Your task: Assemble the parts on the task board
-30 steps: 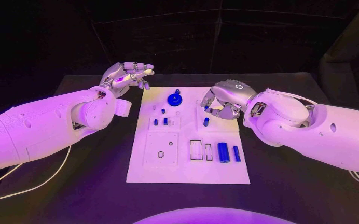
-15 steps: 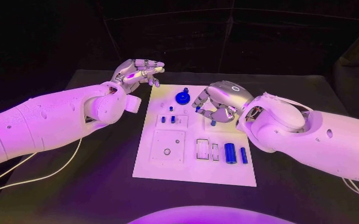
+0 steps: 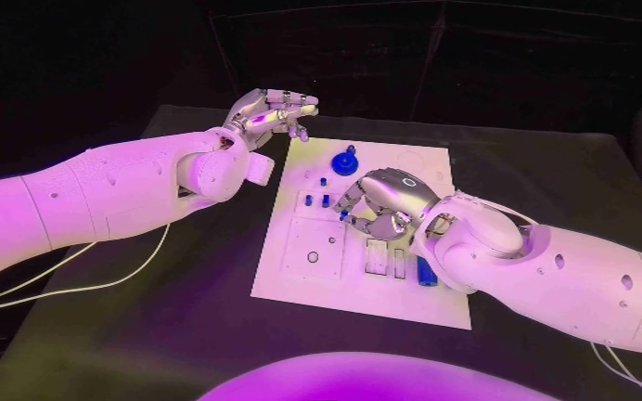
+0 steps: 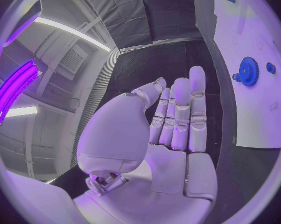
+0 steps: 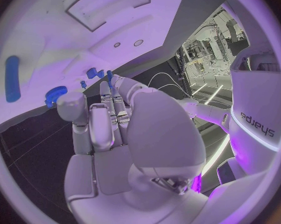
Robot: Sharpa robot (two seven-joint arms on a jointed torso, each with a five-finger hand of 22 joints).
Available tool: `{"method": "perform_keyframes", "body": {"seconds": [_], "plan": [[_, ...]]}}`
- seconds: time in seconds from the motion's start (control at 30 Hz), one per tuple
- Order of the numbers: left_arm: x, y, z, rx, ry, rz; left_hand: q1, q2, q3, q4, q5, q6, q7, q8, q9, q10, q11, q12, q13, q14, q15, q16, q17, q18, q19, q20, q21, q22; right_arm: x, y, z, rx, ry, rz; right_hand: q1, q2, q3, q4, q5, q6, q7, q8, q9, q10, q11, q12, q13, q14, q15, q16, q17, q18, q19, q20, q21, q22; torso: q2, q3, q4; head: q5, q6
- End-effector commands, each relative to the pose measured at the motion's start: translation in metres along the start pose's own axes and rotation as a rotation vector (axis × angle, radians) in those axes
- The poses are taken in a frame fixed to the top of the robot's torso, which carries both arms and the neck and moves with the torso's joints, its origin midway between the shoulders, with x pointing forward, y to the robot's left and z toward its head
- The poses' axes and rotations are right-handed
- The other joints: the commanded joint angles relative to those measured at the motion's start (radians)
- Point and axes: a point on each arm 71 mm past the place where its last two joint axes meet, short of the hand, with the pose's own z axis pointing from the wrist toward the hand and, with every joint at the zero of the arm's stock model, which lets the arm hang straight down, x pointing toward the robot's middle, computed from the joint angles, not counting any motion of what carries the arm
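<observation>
The white task board (image 3: 408, 164) lies in the middle of the black table. A blue gear (image 3: 345, 161) stands near its far edge, and small blue pegs (image 3: 315, 200) sit just nearer. My right hand (image 3: 381, 201) hovers low over the board's middle with its fingers curled down; it holds a small blue peg at its fingertips. In the right wrist view its fingers (image 5: 112, 109) point toward the gear (image 5: 55, 93) and the pegs (image 5: 90, 72). My left hand (image 3: 275, 111) is raised off the board's far left corner and holds nothing. The left wrist view shows its fingers (image 4: 177, 114) straight and the gear (image 4: 247, 70) beyond.
A larger blue cylinder (image 3: 426, 273) lies on the board's near right, partly hidden by my right forearm. Rectangular slots (image 3: 378, 254) and a recessed plate (image 3: 318, 243) mark the board's near half. A white cable (image 3: 81, 280) trails across the table at the left.
The camera has shifted. My right hand has moved from the board's right edge in over its middle, covering a small blue part that showed below it. The left hand stays raised.
</observation>
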Motion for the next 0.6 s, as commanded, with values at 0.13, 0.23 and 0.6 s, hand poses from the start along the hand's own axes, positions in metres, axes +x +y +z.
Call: {"method": "perform_keyframes", "body": {"seconds": [0.13,0.23,0.6], "plan": [[0.002,-0.002,0.001,0.012,0.008,-0.006,0.004,-0.001,0.001,-0.004,0.007,-0.006,-0.001,0.006,-0.002,-0.006,0.002,0.006,-0.001,-0.007,0.001,-0.003,-0.001,0.013,-0.002,0.004,-0.005,-0.002,0.018,0.005,0.004,-0.030,0.042,0.010,-0.013,0.002,0.007,-0.003,0.006,-0.002,0.005,-0.005,-0.002,-0.002,0.008,-0.006,0.001,0.035,0.000,0.005,0.000,-0.007,0.005,0.000,0.005,-0.001,0.000,0.0009,-0.0023,0.018,-0.016],[0.001,-0.002,0.001,0.012,0.006,-0.005,0.004,-0.001,0.001,-0.004,0.007,-0.006,-0.001,0.006,-0.002,-0.006,0.002,0.006,-0.001,-0.007,0.001,-0.003,-0.001,0.013,-0.002,0.004,-0.005,-0.002,0.024,0.006,0.005,-0.033,0.048,0.015,-0.014,0.002,0.008,-0.003,0.006,-0.002,0.005,-0.005,-0.002,-0.002,0.009,-0.006,0.001,0.035,0.000,0.006,0.001,-0.007,0.004,0.000,0.004,-0.002,0.000,0.0013,-0.0018,0.022,-0.019],[0.000,-0.002,0.001,0.011,0.003,-0.004,0.004,-0.001,0.001,-0.004,0.007,-0.006,-0.001,0.006,-0.002,-0.006,0.002,0.006,-0.001,-0.007,0.001,-0.003,-0.001,0.013,-0.002,0.004,-0.005,-0.002,0.031,0.009,0.008,-0.038,0.060,0.011,-0.015,0.003,0.009,-0.004,0.006,-0.003,0.006,-0.005,-0.002,-0.003,0.009,-0.007,0.001,0.035,0.001,0.006,0.001,-0.007,0.004,0.001,0.004,-0.002,-0.001,0.0005,-0.0015,0.031,-0.029]]}}
